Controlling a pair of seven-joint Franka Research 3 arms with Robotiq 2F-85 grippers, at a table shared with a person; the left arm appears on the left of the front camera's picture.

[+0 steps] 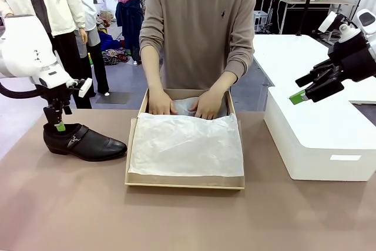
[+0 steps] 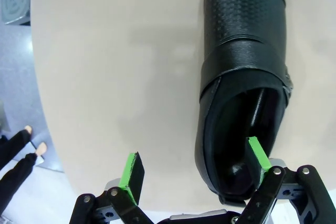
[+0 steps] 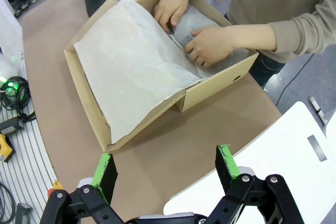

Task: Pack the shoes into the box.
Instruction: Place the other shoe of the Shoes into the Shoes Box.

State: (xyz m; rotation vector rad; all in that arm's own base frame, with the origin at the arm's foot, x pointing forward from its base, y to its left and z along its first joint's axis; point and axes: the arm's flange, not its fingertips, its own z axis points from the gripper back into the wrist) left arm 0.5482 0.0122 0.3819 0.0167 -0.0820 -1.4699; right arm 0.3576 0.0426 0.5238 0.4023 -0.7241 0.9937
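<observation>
A glossy black shoe (image 1: 88, 143) with a strap and buckle lies on the brown table at the left, toe pointing right. My left gripper (image 1: 59, 125) stands open over its heel. In the left wrist view one finger (image 2: 257, 155) sits inside the shoe (image 2: 241, 72) opening and the other hangs outside its side wall, so the left gripper (image 2: 195, 165) straddles that wall. The tan box (image 1: 185, 182) lies mid-table, lined with white tissue paper (image 1: 185, 142). My right gripper (image 1: 301, 96) hangs open in the air at the right, with the box (image 3: 210, 94) beyond the right gripper (image 3: 166, 170) in its wrist view.
A person at the far side has both hands (image 1: 207, 105) in the far end of the box, pressing on crumpled tissue (image 3: 184, 27). A large white block (image 1: 317, 139) stands right of the box, under my right gripper. The table's left edge runs close to the shoe's heel.
</observation>
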